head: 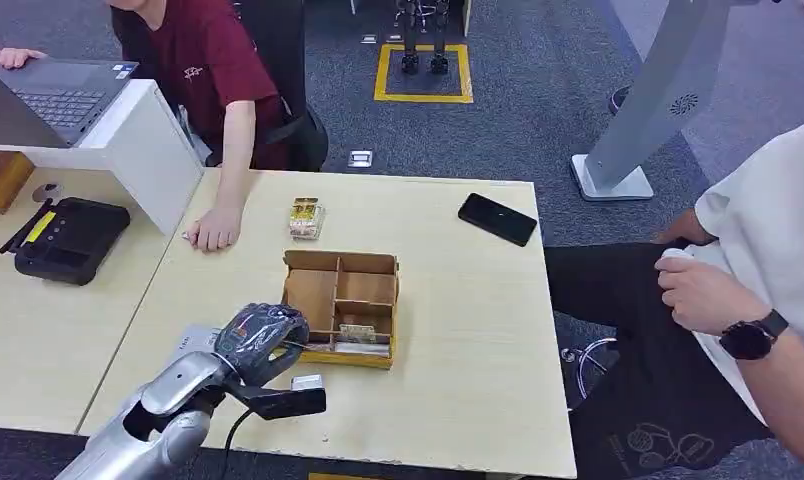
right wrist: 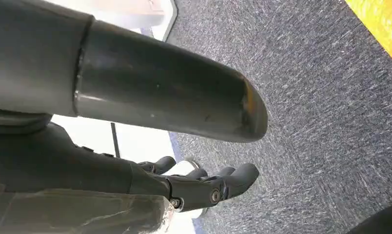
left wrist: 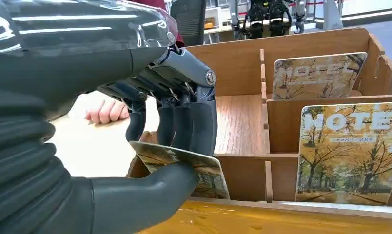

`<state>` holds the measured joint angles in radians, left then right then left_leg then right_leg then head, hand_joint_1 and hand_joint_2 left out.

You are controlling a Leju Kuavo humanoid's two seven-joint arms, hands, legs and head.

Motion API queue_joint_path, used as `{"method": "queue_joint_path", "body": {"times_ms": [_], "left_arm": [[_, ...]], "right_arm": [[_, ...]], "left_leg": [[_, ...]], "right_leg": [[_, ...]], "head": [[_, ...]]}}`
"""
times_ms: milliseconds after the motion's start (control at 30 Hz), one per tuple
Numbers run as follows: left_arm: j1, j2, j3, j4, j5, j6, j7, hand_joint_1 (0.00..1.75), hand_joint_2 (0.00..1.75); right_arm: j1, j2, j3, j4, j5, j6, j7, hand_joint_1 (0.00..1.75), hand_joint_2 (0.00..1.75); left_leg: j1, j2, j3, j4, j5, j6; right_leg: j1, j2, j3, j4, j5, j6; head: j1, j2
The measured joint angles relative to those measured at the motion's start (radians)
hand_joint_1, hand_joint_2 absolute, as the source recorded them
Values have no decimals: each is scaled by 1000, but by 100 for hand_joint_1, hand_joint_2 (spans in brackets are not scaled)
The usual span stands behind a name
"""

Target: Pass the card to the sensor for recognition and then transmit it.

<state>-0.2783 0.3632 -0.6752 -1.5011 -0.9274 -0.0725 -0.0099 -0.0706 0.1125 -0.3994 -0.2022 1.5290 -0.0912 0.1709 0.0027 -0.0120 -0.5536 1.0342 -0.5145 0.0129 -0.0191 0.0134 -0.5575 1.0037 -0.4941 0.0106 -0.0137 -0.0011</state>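
Observation:
My left hand (head: 263, 340) hovers at the front left corner of the wooden divided box (head: 340, 259). In the left wrist view this hand (left wrist: 184, 126) pinches a hotel card (left wrist: 206, 170) with an autumn-tree picture between thumb and fingers, over the box's front left compartment. Two more hotel cards (left wrist: 347, 153) (left wrist: 318, 75) stand upright in the box's compartments. A black terminal (head: 63, 240) with a yellow strip lies on the table far left. My right hand (right wrist: 204, 187) hangs over grey carpet, fingers apart and holding nothing.
A person's hand (head: 214, 230) rests on the table behind the box, beside a small bundle of cards (head: 305, 218). A black phone (head: 496, 218) lies at the back right. A second person (head: 748, 290) sits to the right. A laptop (head: 53, 95) stands back left.

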Motion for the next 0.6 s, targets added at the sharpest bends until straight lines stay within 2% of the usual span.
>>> {"method": "queue_joint_path", "body": {"times_ms": [100,133,167,200,267,400,433,600], "left_arm": [[0,0,0,0,0,0,0,145,175],[0,0,0,0,0,0,-1,126,175],[0,0,0,0,0,0,-1,148,175],[0,0,0,0,1,0,-2,148,175],[0,0,0,0,4,0,-2,162,175],[0,0,0,0,5,-1,-2,162,175],[1,0,0,0,8,-1,-3,175,175],[8,4,27,-39,21,22,-13,175,175]], "right_arm": [[0,0,3,0,0,0,0,0,0],[0,0,5,0,0,0,0,0,0],[0,0,5,0,0,0,0,0,0],[0,0,6,0,0,0,0,0,0],[0,0,7,0,0,1,0,0,0],[0,0,7,0,0,1,0,0,0],[0,0,7,0,0,1,0,0,0],[1,0,7,0,-2,-2,-4,0,0]], "left_leg": [[0,0,0,0,0,0],[0,0,0,0,0,0],[0,0,0,0,0,0],[0,0,0,0,0,0],[0,0,0,0,0,0],[0,0,0,0,0,0],[0,0,0,0,0,0],[0,0,0,0,0,0]], "right_leg": [[0,0,0,0,0,0],[0,0,0,0,0,0],[0,0,0,0,0,0],[0,0,0,0,0,0],[0,0,0,0,0,0],[0,0,0,0,0,0],[0,0,0,0,0,0],[0,0,0,0,0,0]], "head": [[0,0],[0,0],[0,0],[0,0],[0,0],[0,0],[0,0],[0,0]]}}
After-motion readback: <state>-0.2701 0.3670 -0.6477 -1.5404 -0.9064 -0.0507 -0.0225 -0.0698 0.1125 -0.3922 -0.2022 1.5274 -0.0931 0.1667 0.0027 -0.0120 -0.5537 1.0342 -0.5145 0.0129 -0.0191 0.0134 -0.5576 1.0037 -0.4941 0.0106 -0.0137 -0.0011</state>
